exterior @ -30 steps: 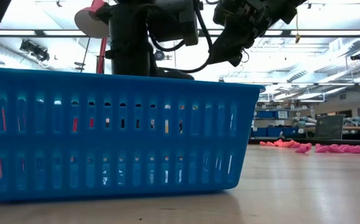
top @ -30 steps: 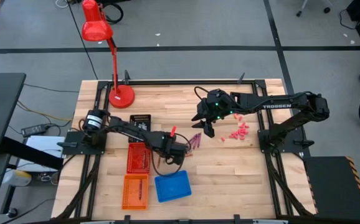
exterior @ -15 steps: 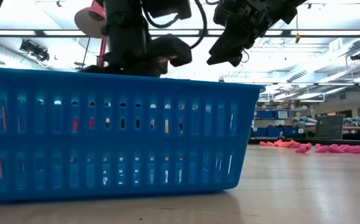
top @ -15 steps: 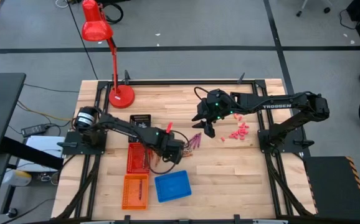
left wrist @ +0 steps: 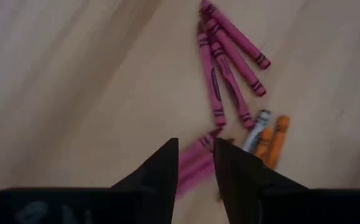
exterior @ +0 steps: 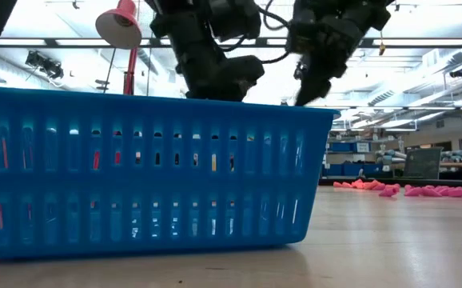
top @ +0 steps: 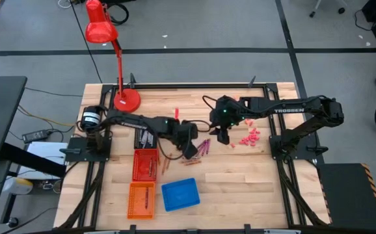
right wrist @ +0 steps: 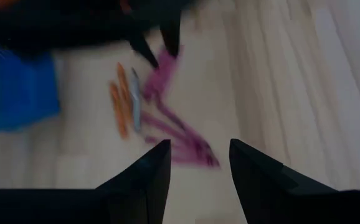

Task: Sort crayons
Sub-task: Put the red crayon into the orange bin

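Wooden planks make up the table [top: 240, 175], seen from above, with grey floor all around it. Nearest the front edge sit a blue basket [top: 180, 194] and an orange basket [top: 142, 199]; just behind them is a red basket [top: 144, 164], and farther back a small black tray [top: 146, 127]. That makes four containers, seemingly one per colour. In the table-level view the blue basket fills the foreground and hides the pile.

Mid-table lie the crayons [top: 201, 148] — a loose cluster fanned out on the bare wood, near the red basket but outside every container. The left wrist view shows about five pink crayons [left wrist: 227, 71], two orange ones [left wrist: 273, 140] and one grey one [left wrist: 256, 127]; the exact count is uncertain, since some overlap.

The left gripper [top: 189, 144] hangs low over the near end of the cluster, its fingers a little apart around nothing, with a blurred pink crayon just beyond the tips. The right gripper [top: 222, 135] hovers just past the pile, fingers partly open and empty, likely waiting its turn.

Farther right is a scatter of small pink bits [top: 249, 138]. At the back stands a red desk lamp [top: 113, 55].
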Controlling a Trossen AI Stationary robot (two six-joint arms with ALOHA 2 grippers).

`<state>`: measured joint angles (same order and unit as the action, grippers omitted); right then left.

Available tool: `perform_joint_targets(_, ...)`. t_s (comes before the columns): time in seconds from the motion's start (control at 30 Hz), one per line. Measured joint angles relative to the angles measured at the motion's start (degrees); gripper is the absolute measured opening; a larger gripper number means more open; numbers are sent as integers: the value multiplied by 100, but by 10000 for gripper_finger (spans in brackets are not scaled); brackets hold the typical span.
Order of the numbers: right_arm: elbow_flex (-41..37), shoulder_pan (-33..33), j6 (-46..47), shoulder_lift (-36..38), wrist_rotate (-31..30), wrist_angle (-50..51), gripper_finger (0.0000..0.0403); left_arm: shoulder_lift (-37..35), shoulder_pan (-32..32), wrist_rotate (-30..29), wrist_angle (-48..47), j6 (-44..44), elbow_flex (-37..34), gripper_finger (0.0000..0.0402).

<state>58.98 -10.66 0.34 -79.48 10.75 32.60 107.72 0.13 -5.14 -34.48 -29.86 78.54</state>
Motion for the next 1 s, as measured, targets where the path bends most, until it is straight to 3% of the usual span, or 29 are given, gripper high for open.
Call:
perform_joint_targets(0.17, 0, 2, -75, -2, -171, 412, 167, 0, 238, 3, 19, 2111, 0, 105)
perform_joint_targets(0.3, 0, 28, 138, -2, -167, 418, 167, 0, 306, -10, 1, 2903, -17, 105)
perform_joint_targets(1.0, 0, 236, 600, -7, -169, 57, 167, 315, 131, 275, 503, 3272, -328, 105)
